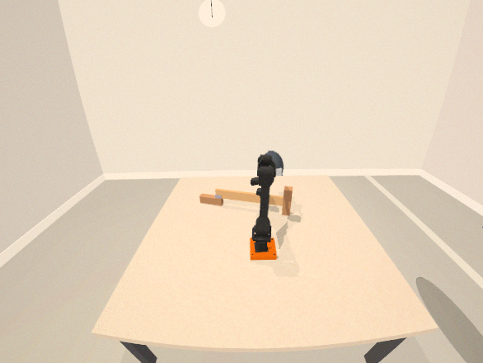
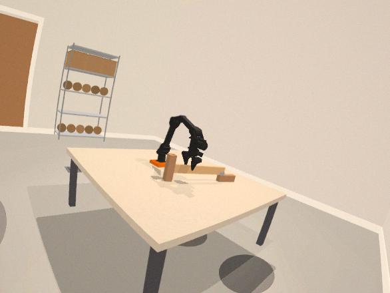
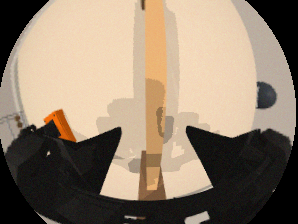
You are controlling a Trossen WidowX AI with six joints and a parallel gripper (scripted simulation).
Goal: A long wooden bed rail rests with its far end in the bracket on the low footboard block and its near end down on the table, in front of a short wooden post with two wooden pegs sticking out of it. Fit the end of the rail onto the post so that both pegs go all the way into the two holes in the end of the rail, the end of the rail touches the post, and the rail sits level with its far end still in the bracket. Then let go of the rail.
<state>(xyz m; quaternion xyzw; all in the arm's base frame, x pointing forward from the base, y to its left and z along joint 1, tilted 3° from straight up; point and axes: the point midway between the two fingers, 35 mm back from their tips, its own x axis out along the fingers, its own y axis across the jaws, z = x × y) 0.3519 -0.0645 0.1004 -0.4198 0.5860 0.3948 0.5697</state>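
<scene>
A long wooden rail (image 2: 199, 170) is seen lying level, one end against an upright post (image 2: 169, 167) at 6 o'clock, the other at a low block (image 2: 225, 178) at 12 o'clock. The gripper (image 2: 192, 161) is held just above the rail, jaws spread wide.

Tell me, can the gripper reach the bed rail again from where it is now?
Probably yes: the gripper hangs open straight above the bed rail, and nothing lies between them.
</scene>
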